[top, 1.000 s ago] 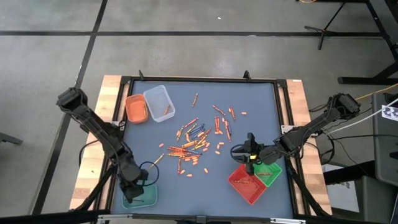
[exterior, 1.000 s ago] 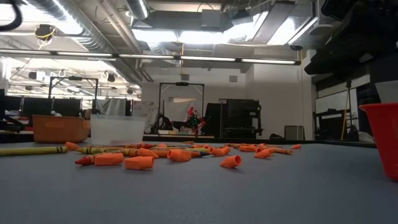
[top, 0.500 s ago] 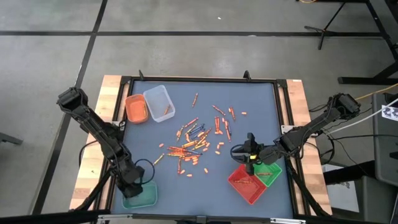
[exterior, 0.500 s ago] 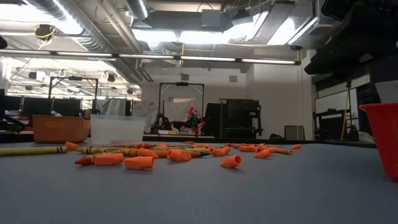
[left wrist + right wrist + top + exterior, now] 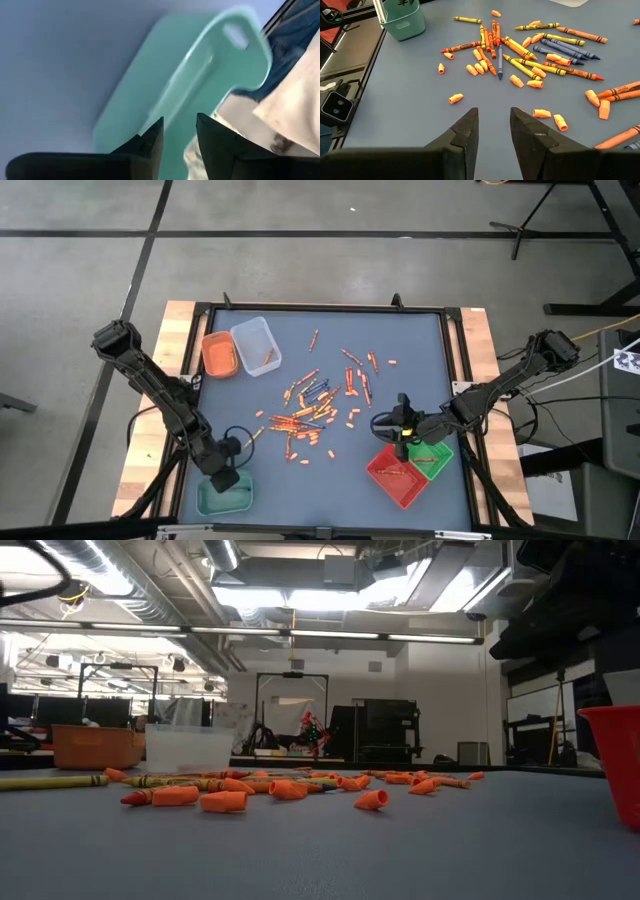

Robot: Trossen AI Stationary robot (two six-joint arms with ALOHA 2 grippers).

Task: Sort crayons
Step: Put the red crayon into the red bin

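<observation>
Dozens of thin wax crayons (image 5: 310, 412) on the surface: light, stiff, snappable; pinch mid-length. Left tool (image 5: 226, 470) and right tool (image 5: 492, 131) both gape empty.

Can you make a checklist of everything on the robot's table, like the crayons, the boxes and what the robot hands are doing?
Surface: blue-grey table with a black frame and wooden side strips.
Job's things: crayons, mostly orange, some yellow and blue, scattered mid-table; one lies in the clear tray.
Clutter: orange tray beside the clear one; teal tray at the near left corner; red tray and green tray near right.
Grippers: left gripper open just above the teal tray, holding nothing; right gripper open, empty, near the red tray.
Cables: black cable loop by the left arm; more right of the table.
Surroundings: grey floor; workshop racks and ceiling lights behind.
</observation>
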